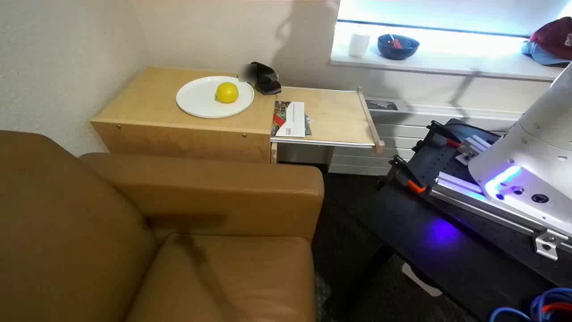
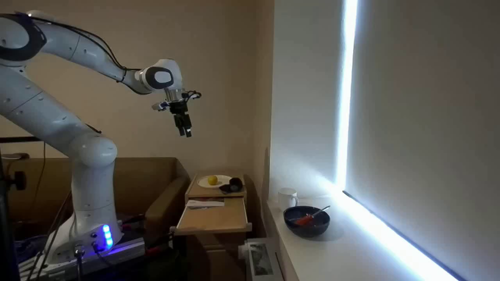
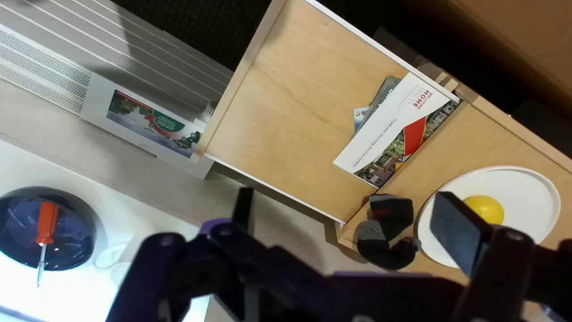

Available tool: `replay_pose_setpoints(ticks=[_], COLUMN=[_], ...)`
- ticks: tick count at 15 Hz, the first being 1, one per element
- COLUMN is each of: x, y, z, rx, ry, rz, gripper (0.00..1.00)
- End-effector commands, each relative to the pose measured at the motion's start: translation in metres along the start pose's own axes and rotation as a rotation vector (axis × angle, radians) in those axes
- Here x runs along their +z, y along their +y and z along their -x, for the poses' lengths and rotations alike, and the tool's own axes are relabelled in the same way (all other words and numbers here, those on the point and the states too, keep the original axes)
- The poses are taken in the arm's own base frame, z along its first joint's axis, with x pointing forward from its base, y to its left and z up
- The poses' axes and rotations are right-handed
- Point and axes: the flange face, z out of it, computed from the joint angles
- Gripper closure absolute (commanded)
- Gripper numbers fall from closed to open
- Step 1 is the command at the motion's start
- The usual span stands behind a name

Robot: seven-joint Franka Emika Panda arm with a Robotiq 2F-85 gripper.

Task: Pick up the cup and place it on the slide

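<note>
In the wrist view, a gripper finger (image 3: 456, 233) partly hides the yellow fruit (image 3: 487, 208) (and its plate (image 3: 532, 201)); in an exterior view, the right edge crops the cap (image 1: 553, 41).

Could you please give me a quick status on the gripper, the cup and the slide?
Gripper open, empty. Cup upright on windowsill, dark bowl beside it. Leaflets partly cover slide, may crowd placement.

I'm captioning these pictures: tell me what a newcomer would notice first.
Probably the yellow fruit, bright on the white plate atop the wooden side table. Then the robot arm, its open hand hanging in midair. Next, the red-handled screwdriver in the dark blue bowl beside the white cup on the windowsill.
</note>
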Motion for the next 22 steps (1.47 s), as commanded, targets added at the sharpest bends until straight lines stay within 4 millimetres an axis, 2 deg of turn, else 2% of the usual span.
replay_pose_setpoints(ticks=[1, 4, 5, 6, 8, 9, 13, 14, 15, 16, 17, 19, 20, 22], x=[-0.001, -0.001, 0.007, 0.015, 0.024, 0.029, 0.077, 0.083, 0.067, 0.075, 0.078, 0.078, 0.089, 0.109], y=[0.000, 0.000, 0.002, 0.018, 0.070, 0.090, 0.194, 0.222, 0.186, 0.202, 0.203, 0.191, 0.186, 0.209], z=[0.000, 0.000, -0.013, -0.032, -0.055, -0.062, -0.087, -0.090, -0.074, -0.076, -0.077, -0.078, -0.089, -0.123], rx=[0.000, 0.000, 0.048, 0.151, 0.251, 0.303, 0.549, 0.601, 0.535, 0.555, 0.556, 0.531, 0.584, 0.732], ry=[-0.001, -0.001, -0.008, -0.052, -0.090, -0.109, -0.204, -0.241, -0.185, -0.200, -0.207, -0.177, -0.155, -0.186], rz=[0.000, 0.000, 0.027, 0.022, -0.002, -0.004, -0.005, -0.031, -0.024, -0.024, -0.023, 0.023, 0.067, 0.084], gripper=[0.00, 0.00, 0.00, 0.00, 0.00, 0.00, 0.00, 0.00, 0.00, 0.00, 0.00, 0.00, 0.00, 0.00])
